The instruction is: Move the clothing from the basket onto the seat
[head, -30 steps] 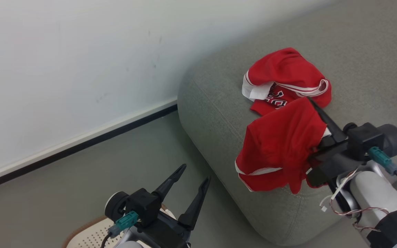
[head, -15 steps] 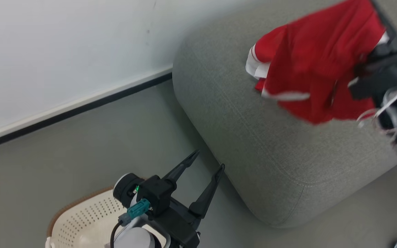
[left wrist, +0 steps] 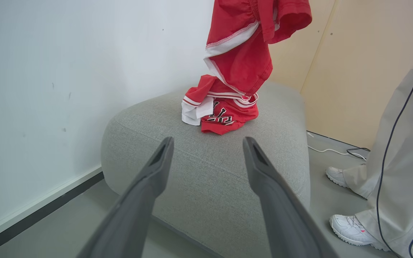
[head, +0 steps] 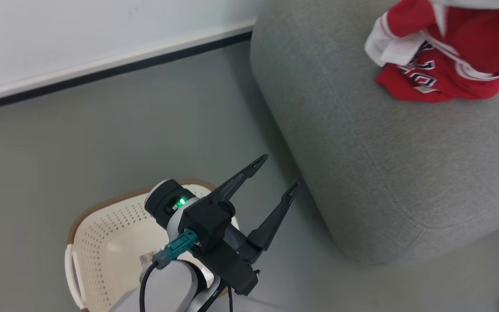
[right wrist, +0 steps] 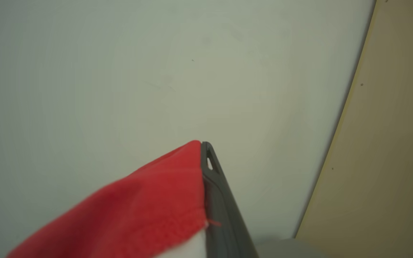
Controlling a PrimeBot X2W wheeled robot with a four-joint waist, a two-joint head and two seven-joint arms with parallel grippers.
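Observation:
One piece of red clothing (head: 431, 80) with white trim and dark lettering lies crumpled on the grey seat (head: 383, 173). A second red garment (left wrist: 244, 50) hangs above it, its lower edge reaching the lying clothing (left wrist: 224, 114). My right gripper (right wrist: 203, 147) is shut on that hanging red fabric (right wrist: 138, 215), with one dark finger (right wrist: 215, 200) showing beside it. My left gripper (head: 282, 170) stands open with nothing in it, over the floor between the cream basket (head: 102, 234) and the seat. In the left wrist view its fingers (left wrist: 156, 172) point at the seat (left wrist: 210, 172).
A person in pale trousers (left wrist: 407, 143) and white shoes (left wrist: 350, 225) stands at the seat's right side. A white wall (head: 80, 34) with a dark skirting runs behind. A beige panel (left wrist: 353, 71) and a floor cable (left wrist: 335, 150) lie beyond the seat.
The camera has tilted down, bringing more of the basket into view. My right gripper has carried the held red garment upward above the lying one. The left gripper stays open.

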